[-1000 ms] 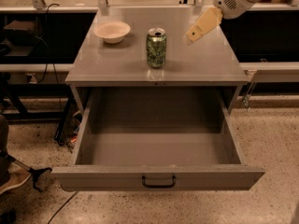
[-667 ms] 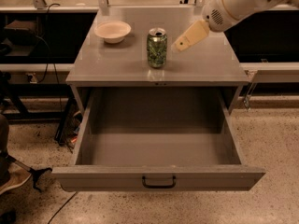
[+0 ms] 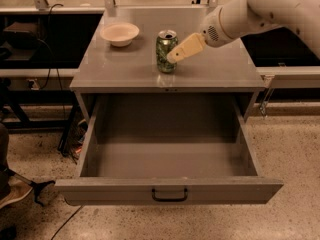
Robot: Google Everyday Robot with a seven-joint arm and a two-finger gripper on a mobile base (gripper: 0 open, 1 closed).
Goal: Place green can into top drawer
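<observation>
The green can stands upright near the front middle of the grey cabinet top. My gripper reaches in from the upper right on a white arm; its pale tip is right against the can's right side, overlapping it below the top rim. The top drawer is pulled wide open below the cabinet top. Its inside is bare, and its black handle sits at the centre of the front panel.
A pale shallow bowl sits at the back left of the cabinet top. Dark shelving and metal rails run behind and to both sides. Cables and a dark object lie on the speckled floor at the left.
My gripper has moved down and to the left, from well right of the can to right beside it. The can, bowl and drawer have not moved.
</observation>
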